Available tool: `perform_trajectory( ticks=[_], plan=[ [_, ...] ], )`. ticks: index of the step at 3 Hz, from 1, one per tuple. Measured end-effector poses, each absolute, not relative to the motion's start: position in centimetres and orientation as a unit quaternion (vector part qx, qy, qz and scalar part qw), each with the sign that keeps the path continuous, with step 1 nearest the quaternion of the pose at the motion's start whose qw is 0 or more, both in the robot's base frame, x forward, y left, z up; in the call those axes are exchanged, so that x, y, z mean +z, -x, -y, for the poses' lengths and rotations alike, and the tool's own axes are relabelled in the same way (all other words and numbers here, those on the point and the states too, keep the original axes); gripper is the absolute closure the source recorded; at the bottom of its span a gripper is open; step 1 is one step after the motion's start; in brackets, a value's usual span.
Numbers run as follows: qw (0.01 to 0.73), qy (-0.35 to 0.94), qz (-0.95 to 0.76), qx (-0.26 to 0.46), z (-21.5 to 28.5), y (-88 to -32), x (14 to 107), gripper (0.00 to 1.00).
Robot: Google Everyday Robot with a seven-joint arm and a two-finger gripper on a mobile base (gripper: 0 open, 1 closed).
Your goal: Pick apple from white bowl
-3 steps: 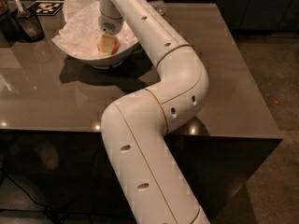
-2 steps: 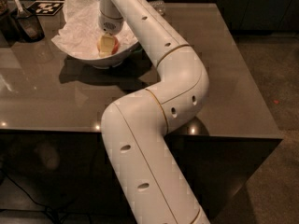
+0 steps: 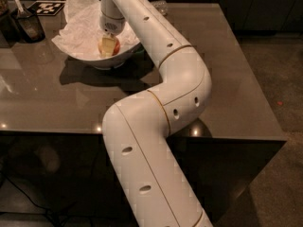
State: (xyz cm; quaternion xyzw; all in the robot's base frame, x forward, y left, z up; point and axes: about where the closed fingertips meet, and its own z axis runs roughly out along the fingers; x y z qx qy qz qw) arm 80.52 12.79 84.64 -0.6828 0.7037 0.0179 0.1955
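Observation:
The white bowl [image 3: 93, 60] stands at the far left of the dark table, lined with crumpled white paper [image 3: 83, 19]. The apple [image 3: 117, 43], yellow-orange with a red blush, lies inside the bowl at its right side. My gripper [image 3: 108, 47] reaches down at a slant into the bowl and sits right at the apple, covering its left part. My white arm runs from the bowl across the table toward the front edge.
A dark container with a utensil [image 3: 28, 24] stands left of the bowl at the back left. A black-and-white marker tag [image 3: 45, 7] lies behind it. The brown table [image 3: 61, 103] ends in a front edge near my arm's elbow and a right edge by the floor.

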Motion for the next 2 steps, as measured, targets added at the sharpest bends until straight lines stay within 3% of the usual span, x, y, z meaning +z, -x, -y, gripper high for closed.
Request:
perform_trajectory(
  ticks=[1, 2],
  plan=[
    [0.203, 0.68, -0.704, 0.02, -13.0, -80.9, 84.5, 0.89],
    [0.238, 0.652, -0.72, 0.014, -12.6, -81.3, 87.9, 1.0]
  ],
)
